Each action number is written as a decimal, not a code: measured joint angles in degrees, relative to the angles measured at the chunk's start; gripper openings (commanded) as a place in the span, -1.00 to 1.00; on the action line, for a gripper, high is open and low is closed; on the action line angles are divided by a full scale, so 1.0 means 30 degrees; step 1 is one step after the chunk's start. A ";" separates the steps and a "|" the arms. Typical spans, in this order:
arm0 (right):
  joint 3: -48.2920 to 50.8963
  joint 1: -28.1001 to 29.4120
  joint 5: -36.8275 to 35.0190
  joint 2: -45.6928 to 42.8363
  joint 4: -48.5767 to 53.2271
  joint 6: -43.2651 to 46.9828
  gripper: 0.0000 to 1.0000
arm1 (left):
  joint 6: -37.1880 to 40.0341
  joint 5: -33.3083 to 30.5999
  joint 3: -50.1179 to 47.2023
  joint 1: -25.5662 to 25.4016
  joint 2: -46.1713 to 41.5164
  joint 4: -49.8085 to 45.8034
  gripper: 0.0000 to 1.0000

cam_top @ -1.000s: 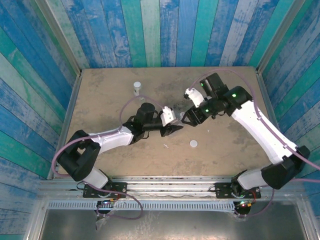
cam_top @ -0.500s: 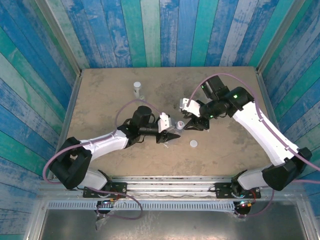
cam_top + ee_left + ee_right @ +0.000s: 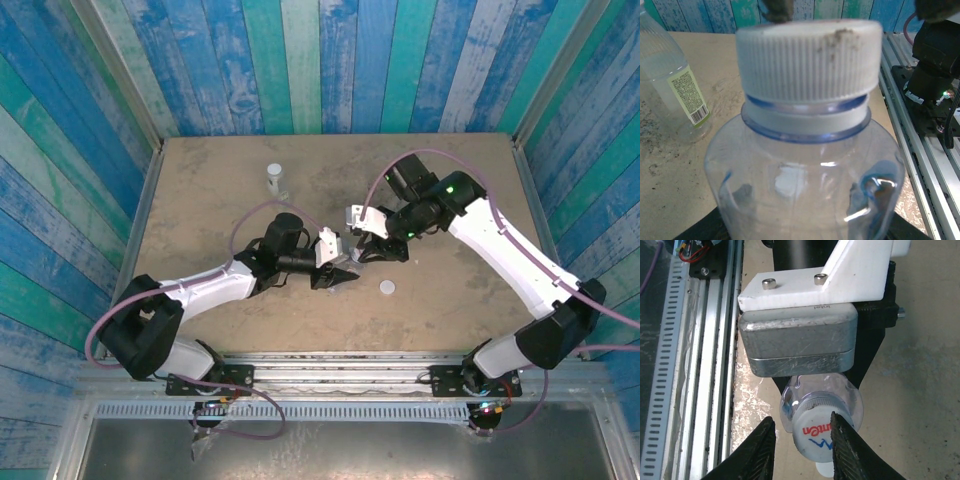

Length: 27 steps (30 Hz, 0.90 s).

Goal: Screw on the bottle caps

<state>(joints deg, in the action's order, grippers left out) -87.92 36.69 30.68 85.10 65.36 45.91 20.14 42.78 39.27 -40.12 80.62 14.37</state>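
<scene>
My left jaws clamp the bottle (image 3: 805,180); its cap (image 3: 807,57) sits just beyond them, between my right jaws. Can't tell if those pinch yet. Risk: cap looks off-centre there, so turning may slip or cross-thread.

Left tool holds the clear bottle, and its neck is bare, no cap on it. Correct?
No: a white cap sits on the neck, as the left wrist view shows. The left tool does hold the clear bottle.
</scene>
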 measured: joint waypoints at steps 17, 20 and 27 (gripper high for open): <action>-0.0029 0.0000 -0.1202 0.0124 -0.0313 -0.0226 -0.17 | 0.0022 0.0080 0.0051 0.0000 0.0000 -0.0240 -0.03; -0.0029 0.0000 -0.0925 0.0189 -0.0291 -0.0175 -0.16 | 0.0117 0.0095 0.0058 -0.0007 0.0000 -0.0240 -0.03; -0.0029 0.0000 -0.0532 0.0729 -0.0051 -0.0022 -0.30 | 0.0248 0.0117 0.0066 -0.0007 0.0000 -0.0270 -0.03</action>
<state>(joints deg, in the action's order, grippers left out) -88.01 36.69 29.08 87.29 65.21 45.84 20.88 43.13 39.46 -40.14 80.62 13.56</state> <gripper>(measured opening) 0.371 0.488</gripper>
